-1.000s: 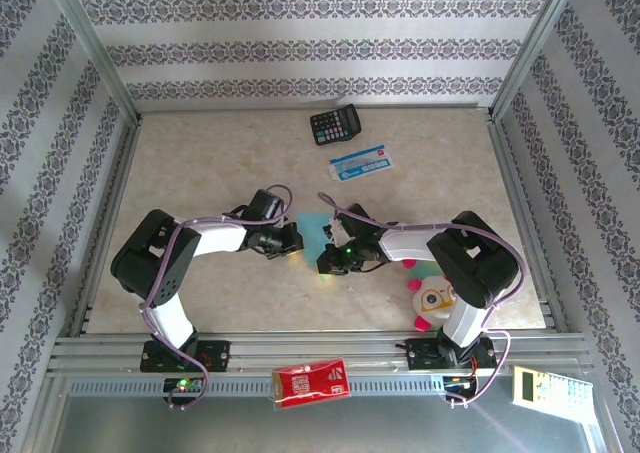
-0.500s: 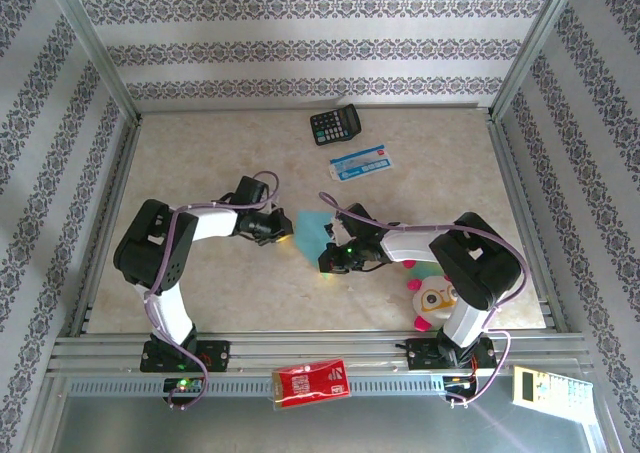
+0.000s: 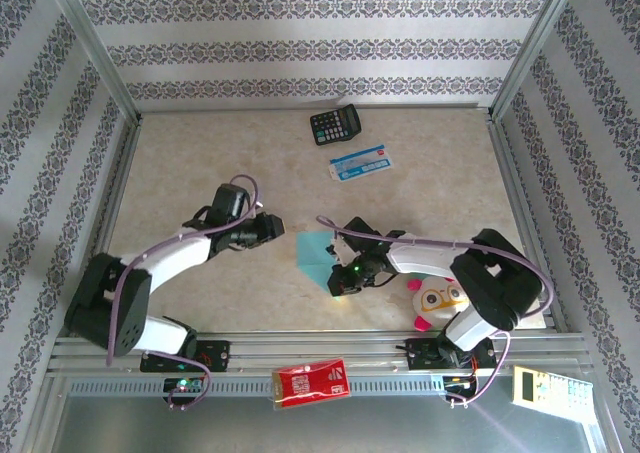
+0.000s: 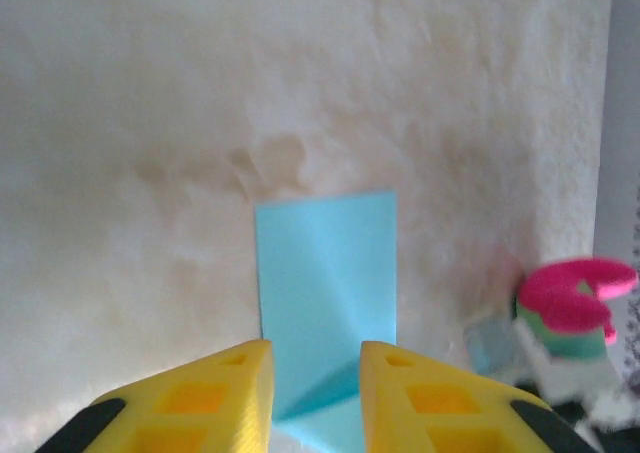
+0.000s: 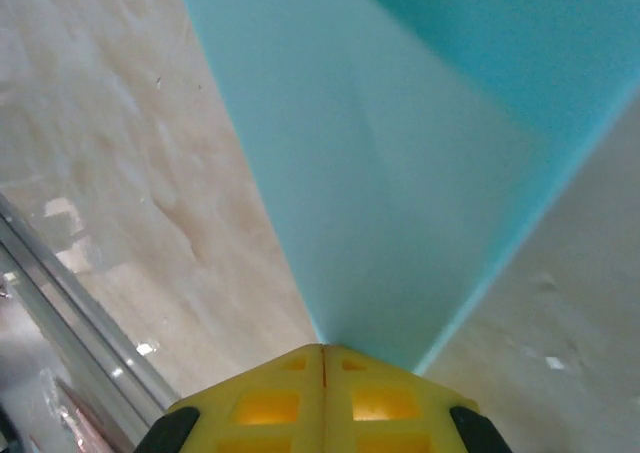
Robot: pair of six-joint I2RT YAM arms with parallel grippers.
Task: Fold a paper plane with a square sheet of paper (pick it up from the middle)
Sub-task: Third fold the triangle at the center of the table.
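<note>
The square sheet of paper [image 3: 314, 251] is light turquoise and lies folded on the table's middle, with a diagonal crease showing in the left wrist view [image 4: 325, 273]. My right gripper [image 3: 341, 279] is shut on its near corner, and the paper [image 5: 400, 173] fans out from the closed yellow fingertips [image 5: 322, 351]. My left gripper [image 3: 277, 225] stands to the left of the sheet, a little apart from it. Its jaws [image 4: 315, 393] are open with nothing held, and the paper's edge shows beyond the gap.
A black calculator [image 3: 334, 125] and a blue-and-white card [image 3: 361, 163] lie at the back. A plush toy [image 3: 438, 298] sits by the right arm, its pink part [image 4: 575, 298] near the sheet. A red packet [image 3: 311, 382] rests on the front rail.
My left gripper has opened, let go of the paper and drawn back to the left. The right gripper stays shut on the sheet and has shifted it slightly nearer.
</note>
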